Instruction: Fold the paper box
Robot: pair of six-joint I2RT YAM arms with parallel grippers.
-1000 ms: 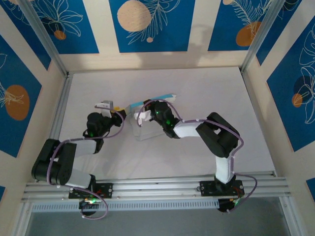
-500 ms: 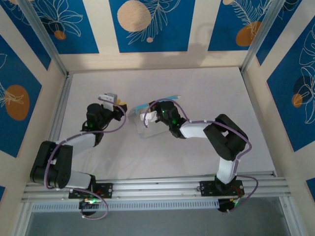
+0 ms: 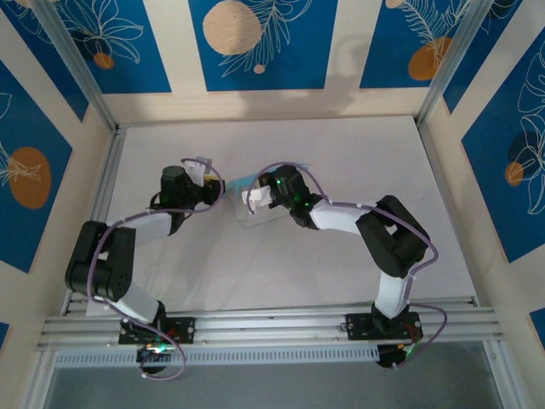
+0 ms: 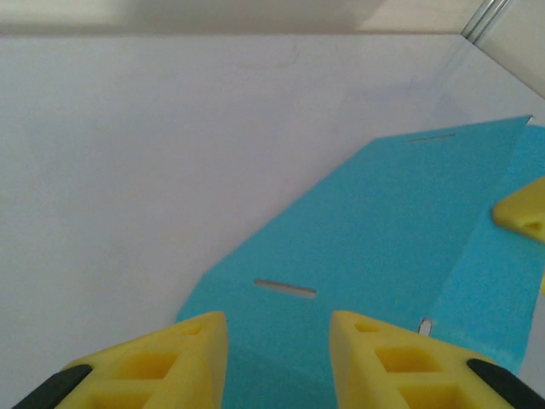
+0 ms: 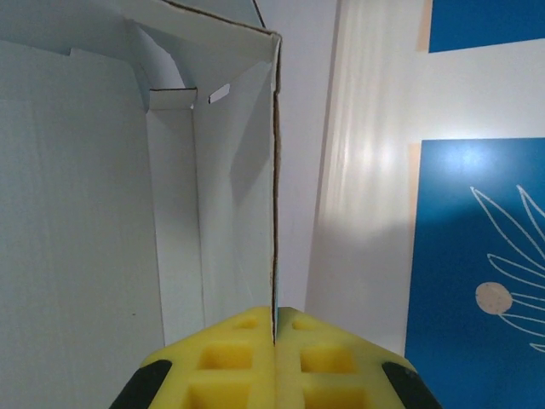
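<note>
One wall of the paper box (image 5: 85, 213) stands raised, pinched by the right gripper (image 5: 274, 341), while the spread left gripper (image 4: 277, 358) faces blue flaps (image 4: 383, 221) seemingly not yet folded.

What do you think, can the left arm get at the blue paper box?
Probably yes: the left arm holds open jaws at the paper box edge, nothing between. The right arm pinches another wall.
</note>
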